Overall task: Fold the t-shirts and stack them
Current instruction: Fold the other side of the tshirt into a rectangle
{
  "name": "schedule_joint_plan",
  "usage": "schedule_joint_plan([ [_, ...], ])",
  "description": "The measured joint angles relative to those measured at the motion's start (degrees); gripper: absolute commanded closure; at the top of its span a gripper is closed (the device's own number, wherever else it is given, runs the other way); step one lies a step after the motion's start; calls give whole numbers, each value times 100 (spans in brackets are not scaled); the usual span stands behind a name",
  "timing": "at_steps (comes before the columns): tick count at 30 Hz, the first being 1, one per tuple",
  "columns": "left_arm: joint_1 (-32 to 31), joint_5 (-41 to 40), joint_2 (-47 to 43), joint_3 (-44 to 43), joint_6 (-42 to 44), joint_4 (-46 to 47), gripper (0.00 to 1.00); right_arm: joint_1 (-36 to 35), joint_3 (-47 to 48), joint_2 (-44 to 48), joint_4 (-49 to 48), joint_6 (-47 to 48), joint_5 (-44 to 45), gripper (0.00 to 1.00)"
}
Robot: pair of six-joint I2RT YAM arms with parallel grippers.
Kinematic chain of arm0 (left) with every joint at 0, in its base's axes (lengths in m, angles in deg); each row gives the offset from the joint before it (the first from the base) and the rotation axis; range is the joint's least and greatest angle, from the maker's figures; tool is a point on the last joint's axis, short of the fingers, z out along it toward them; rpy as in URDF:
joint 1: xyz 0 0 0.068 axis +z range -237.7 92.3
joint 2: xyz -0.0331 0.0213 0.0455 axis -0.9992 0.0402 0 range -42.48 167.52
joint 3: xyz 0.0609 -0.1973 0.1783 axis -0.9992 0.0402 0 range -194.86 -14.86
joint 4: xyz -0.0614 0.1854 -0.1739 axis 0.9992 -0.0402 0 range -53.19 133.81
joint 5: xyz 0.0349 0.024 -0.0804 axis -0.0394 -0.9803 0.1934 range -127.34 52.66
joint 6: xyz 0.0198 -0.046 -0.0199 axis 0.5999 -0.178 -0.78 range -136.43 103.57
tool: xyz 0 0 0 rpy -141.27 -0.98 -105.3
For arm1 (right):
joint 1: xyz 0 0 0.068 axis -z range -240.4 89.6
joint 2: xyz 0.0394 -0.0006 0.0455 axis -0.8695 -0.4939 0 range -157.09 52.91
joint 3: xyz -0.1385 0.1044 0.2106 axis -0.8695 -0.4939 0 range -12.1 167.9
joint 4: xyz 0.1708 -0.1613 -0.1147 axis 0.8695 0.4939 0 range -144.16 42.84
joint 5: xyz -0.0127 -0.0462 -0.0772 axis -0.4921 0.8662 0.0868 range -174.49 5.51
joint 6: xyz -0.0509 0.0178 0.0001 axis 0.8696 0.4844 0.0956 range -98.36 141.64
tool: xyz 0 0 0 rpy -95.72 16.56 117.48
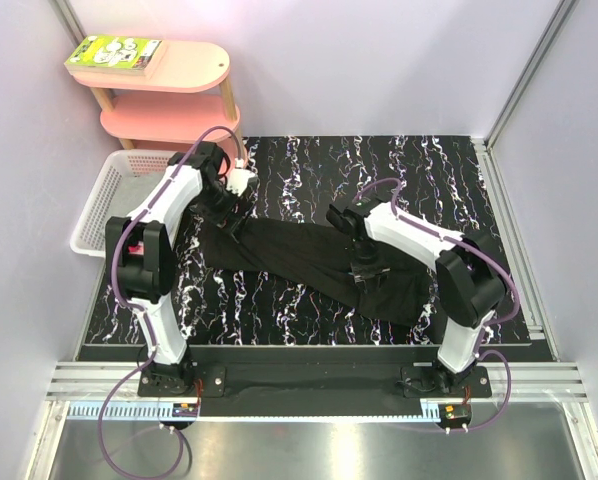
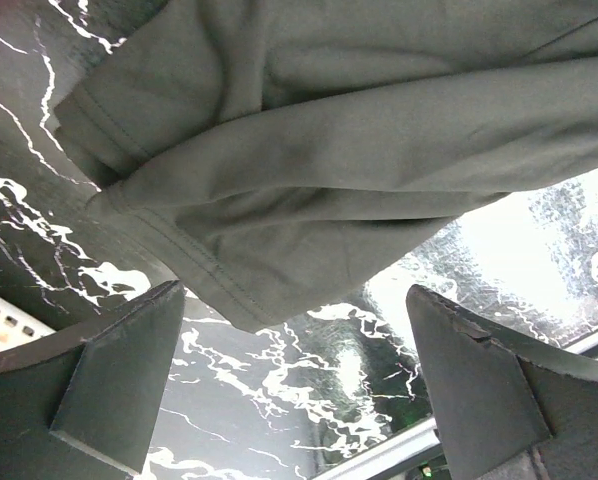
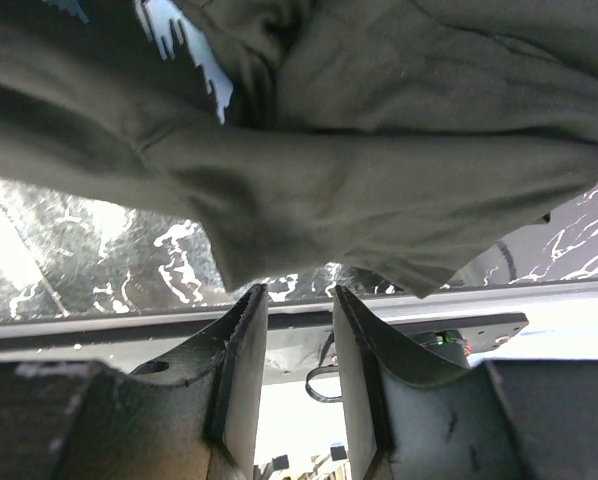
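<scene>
Black t-shirt sprawls across counter; left end effector spread wide over one end, right end effector narrowly parted, empty, beside other.

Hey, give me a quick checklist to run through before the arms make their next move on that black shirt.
1. Left gripper open and empty: ok.
2. Black t-shirt hem just ahead of the left gripper: ok.
3. Right gripper holding cloth: not ok, narrow gap with nothing in it.
4. Shirt spread flat: not ok, bunched in a long band.
5. Print side up: cannot tell, only a scrap shows.
</scene>
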Motion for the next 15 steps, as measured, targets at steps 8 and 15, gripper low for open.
schedule_joint_plan([
  [8, 0, -13, 232, 76, -46, 96, 2, -96, 13, -286, -28, 2, 35, 59],
  [15, 0, -59, 232, 505, -46, 247, 2, -350, 400, -286, 52, 2, 28, 58],
])
